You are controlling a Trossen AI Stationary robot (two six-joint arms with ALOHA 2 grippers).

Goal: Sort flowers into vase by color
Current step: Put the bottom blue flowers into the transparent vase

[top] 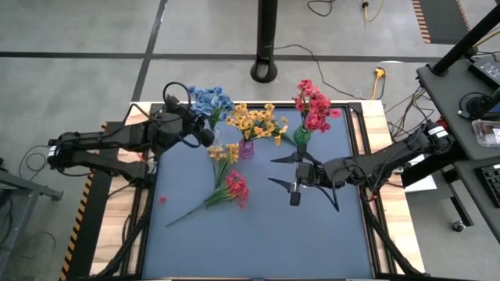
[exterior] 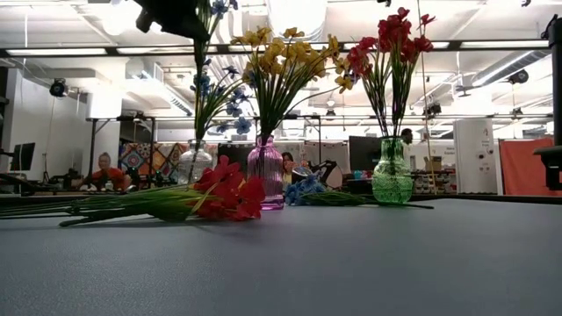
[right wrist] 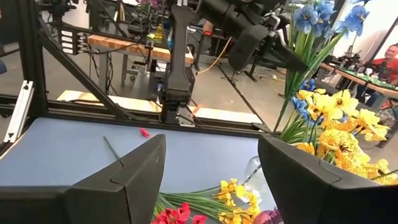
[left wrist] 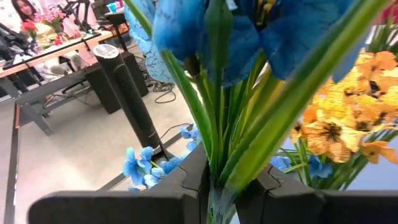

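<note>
Three vases stand in a row at the far side of the blue mat: a clear one, a purple one holding yellow flowers, and a green one holding red flowers. My left gripper is raised over the clear vase, shut on a blue sprig. A yellow sprig and a red sprig lie flat on the mat. More blue blossoms lie low behind the vases. My right gripper hovers open near the green vase, holding nothing. My left gripper pinches the blue sprig's green stems between its two fingers, just under the blossoms. The fingers come roughly level from the table's left, across the stems. The sprig stands upright, its stem running down toward the clear vase. Whether its lower end is inside, I cannot tell.
A black stand rises from the floor beyond the far edge. A small red petal lies on the mat's left. The mat's near half is free. People sit in the room behind the table.
</note>
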